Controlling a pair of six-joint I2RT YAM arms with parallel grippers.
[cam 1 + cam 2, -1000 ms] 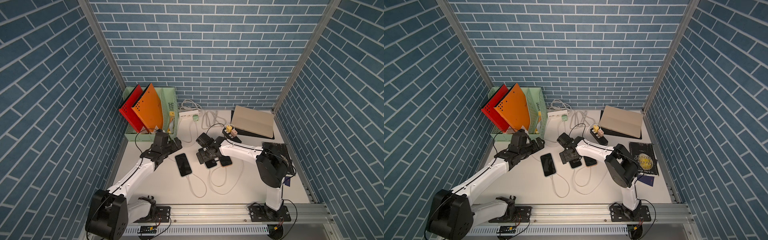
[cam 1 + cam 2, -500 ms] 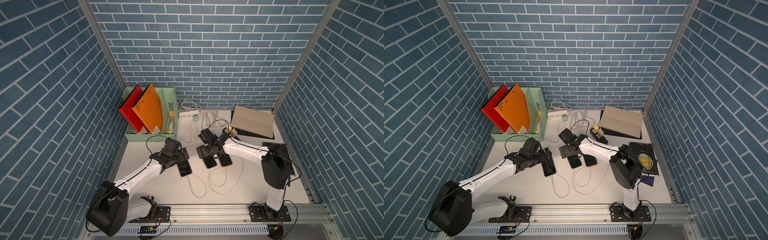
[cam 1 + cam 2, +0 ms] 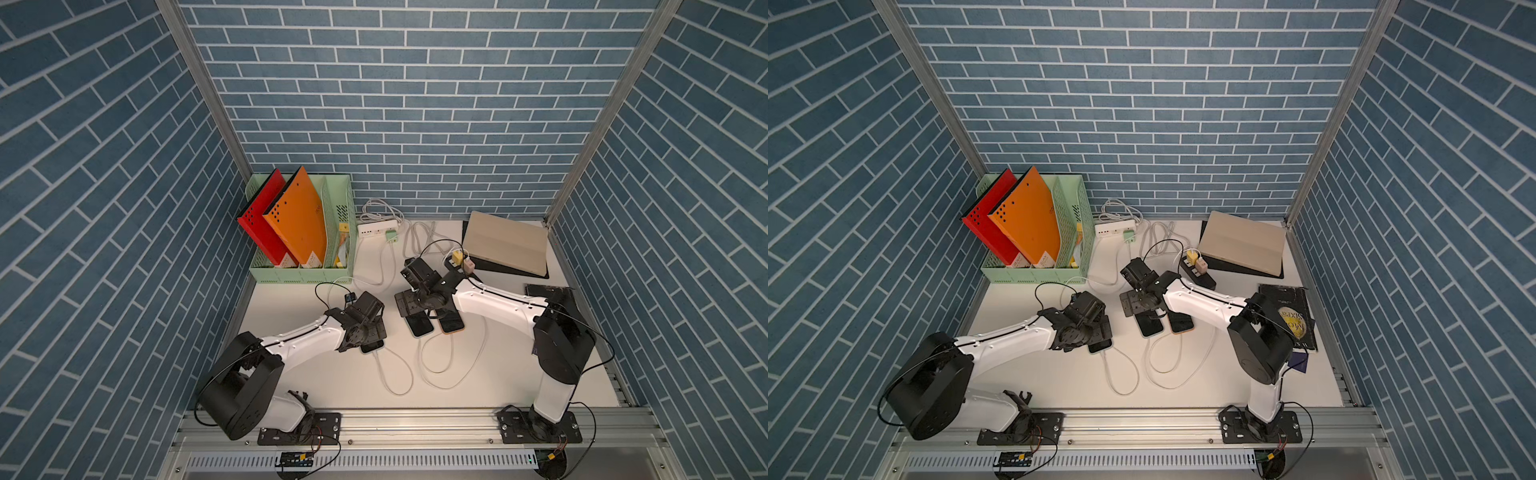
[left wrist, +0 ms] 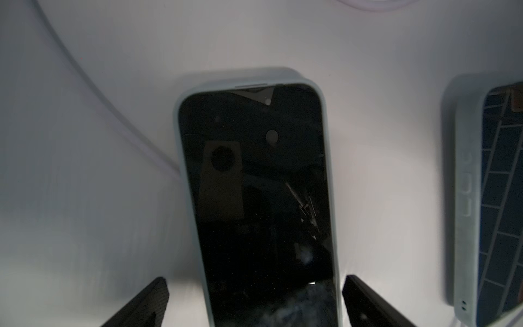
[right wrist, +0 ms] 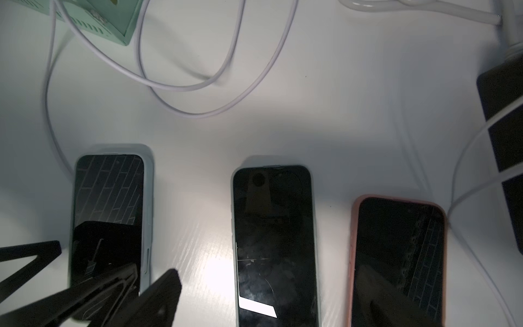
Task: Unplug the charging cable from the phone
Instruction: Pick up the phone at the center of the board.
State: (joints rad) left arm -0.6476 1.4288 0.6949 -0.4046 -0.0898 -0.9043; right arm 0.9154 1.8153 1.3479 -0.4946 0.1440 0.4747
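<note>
Three dark-screened phones lie side by side on the white table, each with a white charging cable [image 3: 398,376] running from its near end. My left gripper [image 4: 254,297] is open and straddles the pale-blue-cased left phone [image 4: 254,198], one finger on each side, apart from it. In both top views it covers most of that phone [image 3: 372,346] [image 3: 1100,346]. My right gripper [image 5: 271,300] is open above the middle phone [image 5: 274,243], with the pink-cased phone [image 5: 396,260] beside it. The plugs are hidden in both wrist views.
A green file rack [image 3: 301,274] with a red and an orange folder stands at the back left. Behind the phones are a white power strip [image 3: 376,228], a black strip with chargers [image 3: 459,262] and a beige notebook [image 3: 505,243]. A black book [image 3: 1291,316] lies right.
My left arm has swung from beside the file rack to over the left phone and come down round it. The right gripper has stayed over the middle phone.
</note>
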